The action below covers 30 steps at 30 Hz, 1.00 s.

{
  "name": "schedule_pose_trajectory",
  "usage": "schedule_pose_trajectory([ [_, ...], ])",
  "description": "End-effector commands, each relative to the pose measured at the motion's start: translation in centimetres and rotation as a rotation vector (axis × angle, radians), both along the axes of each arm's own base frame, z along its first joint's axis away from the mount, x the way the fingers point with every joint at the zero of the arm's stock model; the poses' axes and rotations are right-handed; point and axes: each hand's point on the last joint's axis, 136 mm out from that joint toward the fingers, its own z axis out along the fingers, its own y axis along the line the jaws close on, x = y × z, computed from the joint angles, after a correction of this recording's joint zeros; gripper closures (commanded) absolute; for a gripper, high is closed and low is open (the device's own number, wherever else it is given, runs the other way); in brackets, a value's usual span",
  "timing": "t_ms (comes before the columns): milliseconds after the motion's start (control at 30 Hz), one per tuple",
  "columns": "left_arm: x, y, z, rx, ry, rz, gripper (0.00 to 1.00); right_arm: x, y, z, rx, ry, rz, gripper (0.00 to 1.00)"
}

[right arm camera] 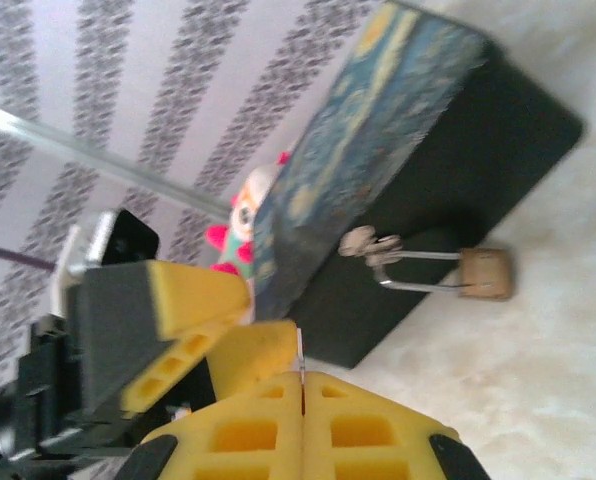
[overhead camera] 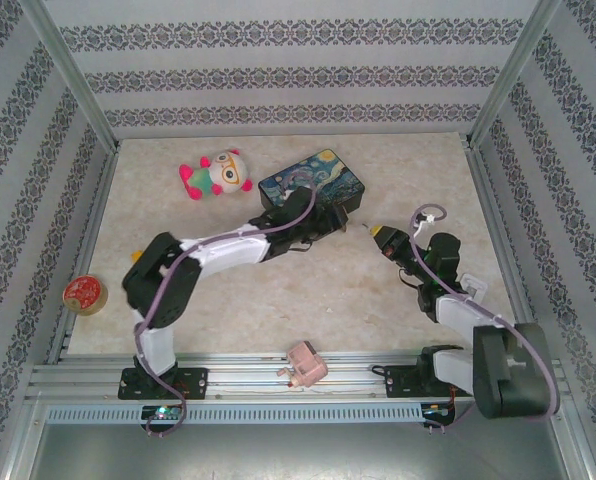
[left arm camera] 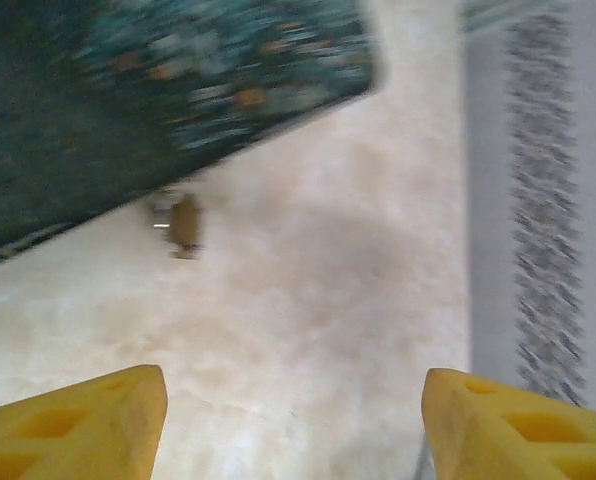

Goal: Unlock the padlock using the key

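Observation:
The brass padlock (right arm camera: 484,273) lies on the table, its silver shackle (right arm camera: 418,270) hooked through the hasp of the painted tin box (right arm camera: 378,130). My right gripper (right arm camera: 302,385) is shut, and the key (right arm camera: 300,348) sticks out between its fingertips as a thin silver blade, short of the padlock. In the top view the right gripper (overhead camera: 378,238) is just right of the box (overhead camera: 313,180). My left gripper (left arm camera: 293,430) is open with nothing between its yellow fingers (left arm camera: 78,420), hovering near the blurred padlock (left arm camera: 184,222) by the box (left arm camera: 158,90). The left gripper (overhead camera: 340,216) is at the box's front right.
A plush toy (overhead camera: 216,173) sits left of the box. A red round object (overhead camera: 83,293) lies at the table's left edge. A pink blocky object (overhead camera: 304,364) rests on the front rail. Patterned walls enclose the table on three sides.

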Motion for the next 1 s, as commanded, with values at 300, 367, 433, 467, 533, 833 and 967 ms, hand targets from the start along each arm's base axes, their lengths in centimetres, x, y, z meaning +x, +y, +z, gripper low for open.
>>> schedule_pose_trajectory([
  [300, -4.5, -3.3, 8.8, -0.361, -0.234, -0.502, 0.3, -3.1, 2.1, 5.9, 0.079, -0.087, 0.186, 1.0],
  [367, -4.6, -3.6, 8.7, -0.372, -0.226, -0.525, 0.3, -3.3, 2.2, 6.3, 0.087, -0.096, 0.196, 1.0],
  [433, -4.6, -3.7, 8.5, -0.37, -0.22, -0.53, 0.31, -3.4, 2.2, 6.6, 0.093, -0.1, 0.198, 1.0],
  [467, -4.6, -3.8, 8.4, -0.372, -0.217, -0.536, 0.31, -3.5, 2.2, 6.7, 0.094, -0.103, 0.198, 1.0],
  [533, -4.8, -3.9, 8.3, -0.382, -0.209, -0.553, 0.33, -3.5, 2.2, 6.9, 0.095, -0.109, 0.195, 1.0],
  [833, -5.2, -4.4, 8.6, -0.452, -0.193, -0.582, 0.58, -3.2, 2.1, 7.0, 0.106, -0.111, 0.187, 1.0],
  [967, -5.2, -4.6, 8.6, -0.482, -0.183, -0.582, 0.68, -3.1, 2.1, 7.2, 0.112, -0.112, 0.182, 1.0],
])
